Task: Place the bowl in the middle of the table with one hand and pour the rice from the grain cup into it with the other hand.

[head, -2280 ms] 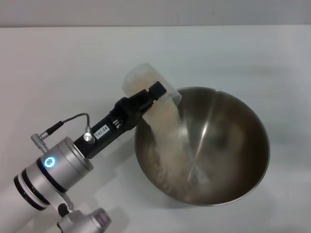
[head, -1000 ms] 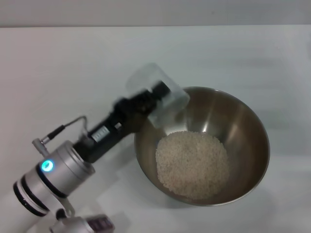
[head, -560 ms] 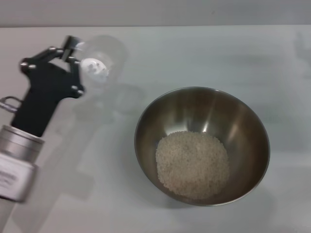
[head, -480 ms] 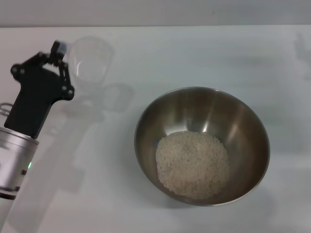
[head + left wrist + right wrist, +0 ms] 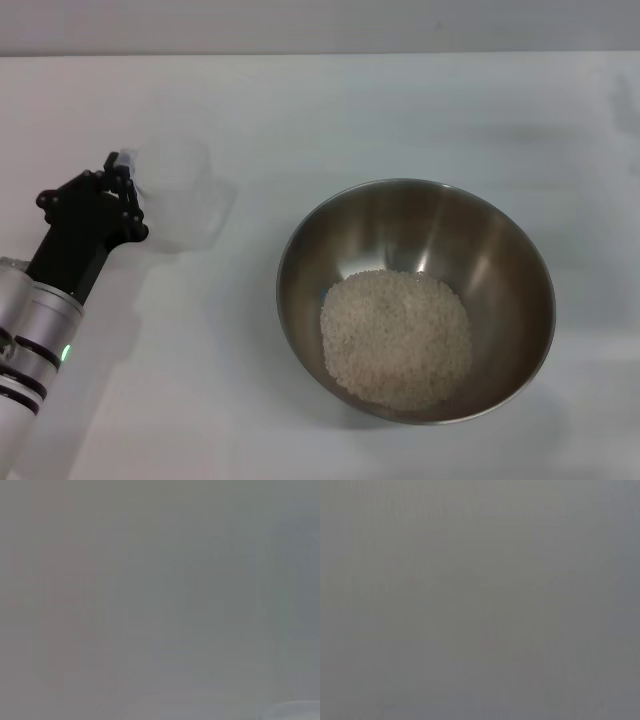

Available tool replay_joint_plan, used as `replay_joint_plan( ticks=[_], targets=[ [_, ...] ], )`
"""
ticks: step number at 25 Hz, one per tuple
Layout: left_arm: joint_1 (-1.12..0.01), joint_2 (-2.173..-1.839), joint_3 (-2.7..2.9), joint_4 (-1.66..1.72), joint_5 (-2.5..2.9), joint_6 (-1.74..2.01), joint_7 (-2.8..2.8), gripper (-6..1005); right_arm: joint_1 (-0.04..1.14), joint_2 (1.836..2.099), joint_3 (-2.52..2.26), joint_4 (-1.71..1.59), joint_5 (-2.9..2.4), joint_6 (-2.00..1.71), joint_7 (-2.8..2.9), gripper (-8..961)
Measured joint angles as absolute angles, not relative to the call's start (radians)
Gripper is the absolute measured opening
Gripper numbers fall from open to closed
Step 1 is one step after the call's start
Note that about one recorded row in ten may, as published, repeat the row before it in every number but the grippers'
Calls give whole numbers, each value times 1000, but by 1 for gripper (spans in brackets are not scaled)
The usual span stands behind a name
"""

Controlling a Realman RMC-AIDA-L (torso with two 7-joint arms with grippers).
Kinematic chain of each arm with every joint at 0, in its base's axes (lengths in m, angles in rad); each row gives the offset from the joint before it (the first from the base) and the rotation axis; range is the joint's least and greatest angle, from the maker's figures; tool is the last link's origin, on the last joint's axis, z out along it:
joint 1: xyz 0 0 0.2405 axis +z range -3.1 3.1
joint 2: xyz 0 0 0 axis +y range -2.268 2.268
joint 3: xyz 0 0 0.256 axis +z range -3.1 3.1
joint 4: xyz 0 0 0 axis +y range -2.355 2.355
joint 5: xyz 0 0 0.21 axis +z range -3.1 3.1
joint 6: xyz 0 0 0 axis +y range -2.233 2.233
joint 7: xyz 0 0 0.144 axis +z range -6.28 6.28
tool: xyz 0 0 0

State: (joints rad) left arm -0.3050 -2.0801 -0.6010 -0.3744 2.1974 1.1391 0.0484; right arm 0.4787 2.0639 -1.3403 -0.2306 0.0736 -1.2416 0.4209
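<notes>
The stainless-steel bowl sat on the white surface, a heap of rice lying in its bottom. Well to its left, the left pincer gripped the handle side of the translucent grain cup, which appeared upright and empty, low over the surface. The right pincer was out of sight.

The wide round stainless-steel bowl looks brushed and glossy inside. The small frosted translucent plastic cup looks matt. The flat white tabletop looks smooth.
</notes>
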Motion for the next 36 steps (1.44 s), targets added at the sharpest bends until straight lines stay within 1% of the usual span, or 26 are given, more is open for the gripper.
replay_joint_plan(
  ticks=[10,16,21,27,31,32,33,36],
  targets=[
    [-318,-2080,-604,-371,2171,1038,42,58,477,2065,-1344,-230,74,-1257,422,511],
    [-321,-2080,-604,-371,2159,1011,39,60,478,2060,-1347,-230,74,-1258,422,511],
    [-313,-2076,-602,-357,2150,1007,-78,62,480,2059,-1348,-230,74,-1254,422,511],
    [-282,-2074,-577,-349,2157,1060,-102,226,486,2057,-1348,-230,74,-1249,422,511],
    [-234,-2072,-554,-347,2158,1126,-107,336,487,2057,-1348,-230,72,-1248,422,511],
    [-234,-2072,-554,-347,2158,1126,-107,336,487,2057,-1348,-229,70,-1248,422,511],
    [-199,-2070,-552,-343,2159,1221,-127,336,487,2057,-1348,-228,68,-1248,422,511],
    [-191,-2070,-554,-336,2159,1307,-146,336,482,2065,-1349,-222,66,-1248,422,511]
  ],
)
